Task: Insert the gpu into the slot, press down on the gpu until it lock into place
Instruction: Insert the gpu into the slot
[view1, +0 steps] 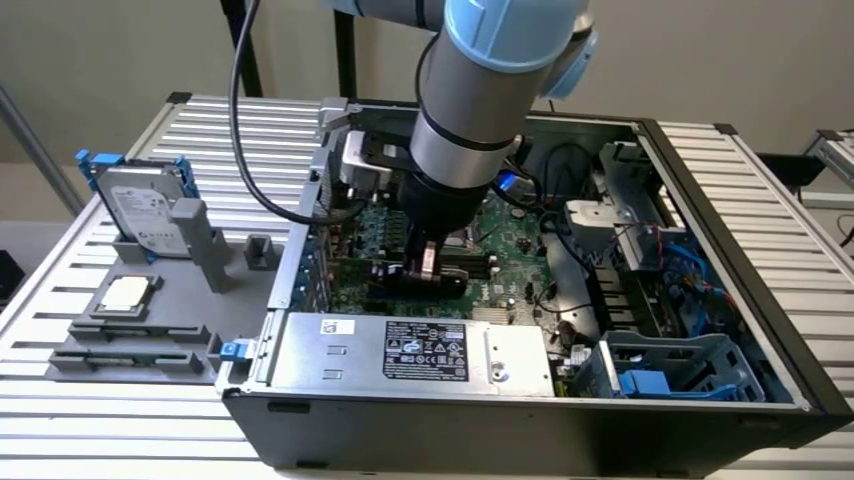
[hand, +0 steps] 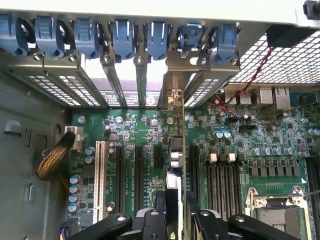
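The gpu (hand: 174, 155) stands on edge over the green motherboard (hand: 140, 125), a thin dark card running from the rear case openings down to my fingers. Its metal end bracket (hand: 173, 97) lies against the back wall of the case. My gripper (hand: 175, 202) is shut on the card, with one black finger (hand: 159, 205) on each side of it. In the exterior view the gripper (view1: 430, 268) reaches down into the open computer case (view1: 694, 330) and holds the black gpu (view1: 400, 282) low over the board. The slot is hidden under the card.
Black slots (hand: 137, 172) and a white one (hand: 100, 175) run parallel beside the card, with memory slots (hand: 225, 180) and the processor socket (hand: 275, 212) on its other side. Blue latches (hand: 120, 37) line the case's back wall. A power supply (view1: 414, 350) fills the near side; a hard drive (view1: 140, 215) stands outside at the exterior view's left.
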